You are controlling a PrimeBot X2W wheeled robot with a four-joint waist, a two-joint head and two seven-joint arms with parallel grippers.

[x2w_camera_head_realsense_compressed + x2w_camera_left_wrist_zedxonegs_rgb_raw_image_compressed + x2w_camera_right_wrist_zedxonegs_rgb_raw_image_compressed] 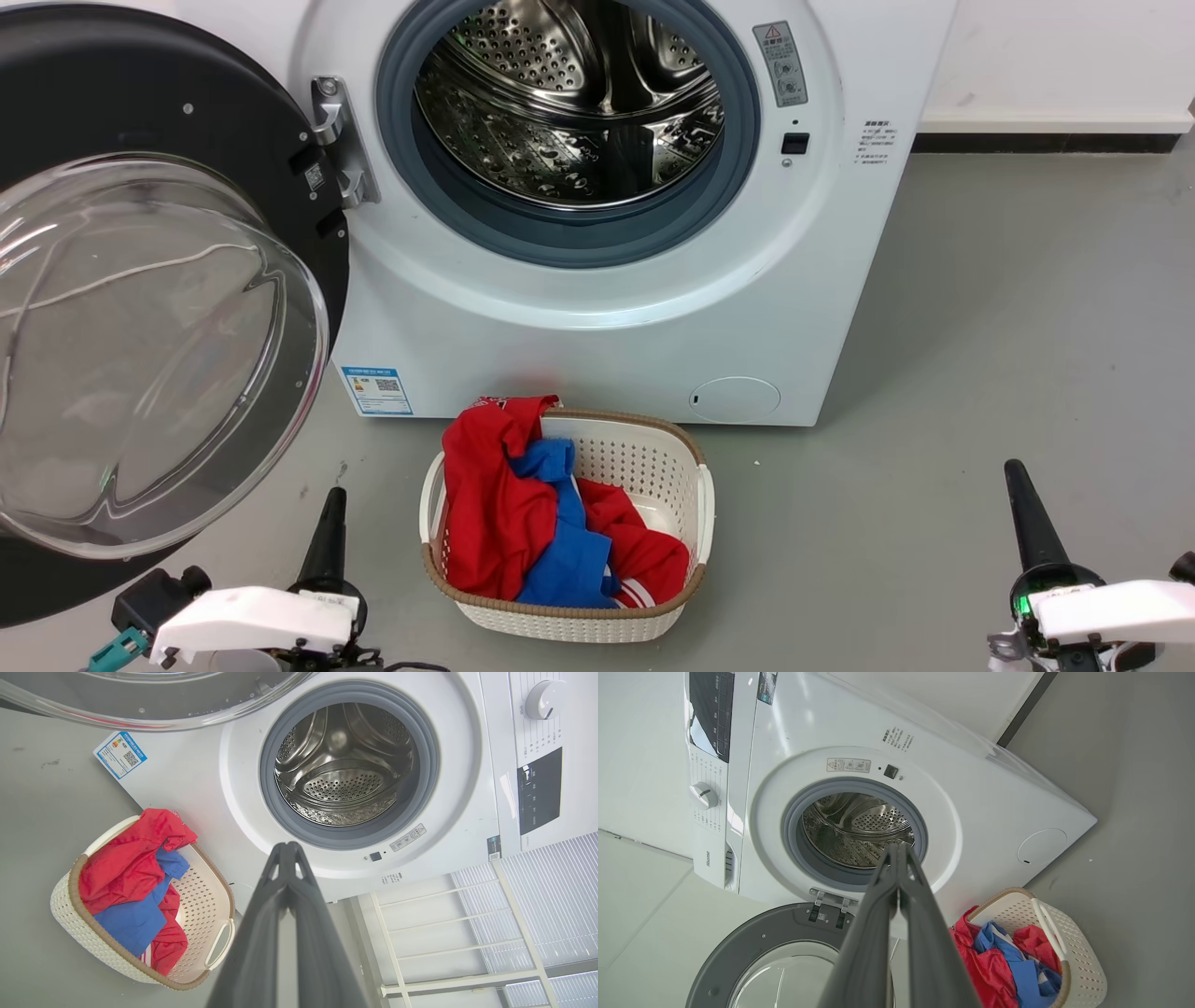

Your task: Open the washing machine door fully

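The large round washing machine door (140, 308), a wide glossy black rim around a bulging clear glass bowl, hangs from a metal hinge (338, 140) at the left edge of the white front-loading washing machine (597, 345). It is swung far out to the robot's left, leaving the grey-gasketed opening and perforated steel drum (569, 103) fully exposed. On the grey floor (1008, 355), just before the machine's bottom edge, stands a white perforated plastic laundry basket (653, 457) holding red and blue clothes. The left gripper (333, 497) sits low near the door's lower rim, its fingers pressed together on nothing. The right gripper (1012, 469), well apart near the lower right, is likewise clenched and empty. The door should handle as stiff and fairly heavy, turning only about its hinge. Its polished rim and smooth glass look slippery, so a push on the black rim far from the hinge seems wiser than a pinch on the bowl. The left wrist view adds a white control knob (544, 699), a dark display panel and a white slatted frame (467, 933) beside the machine. The right wrist view shows the door's inner face with its two hinge mounts.
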